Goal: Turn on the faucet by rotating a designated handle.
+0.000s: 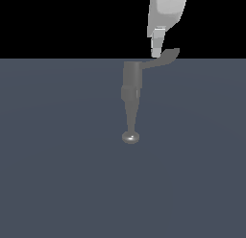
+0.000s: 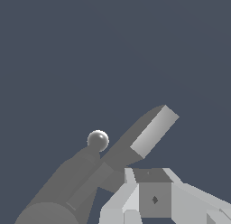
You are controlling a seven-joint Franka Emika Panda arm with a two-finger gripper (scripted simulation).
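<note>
In the exterior view the faucet (image 1: 131, 88) stood near the middle of the slate-grey surface (image 1: 57, 174), its cylindrical body narrowing toward six o'clock into a spout that ended in a shiny rounded knob (image 1: 130, 136). The handle (image 1: 163, 58) left the top of the body and swept toward about two o'clock, its flared paddle tip lifted just above the surface's far edge. The white pincer (image 1: 156, 51) came down from twelve o'clock, and its visible finger ended right beside the handle's stem, close enough that contact looked likely, though the pictures did not settle it. In the wrist view the pincer (image 2: 151, 198) sat just behind the handle (image 2: 151, 130), with the knob (image 2: 98, 140) beyond. Whether its jaws were spread or closed could not be told from either view, and nothing was clearly gripped between them. Judged from this, the approach looked done and the pincer was in place to push. The turning itself appeared to be left to do, since the handle's starting angle was unknown and no water showed.
</note>
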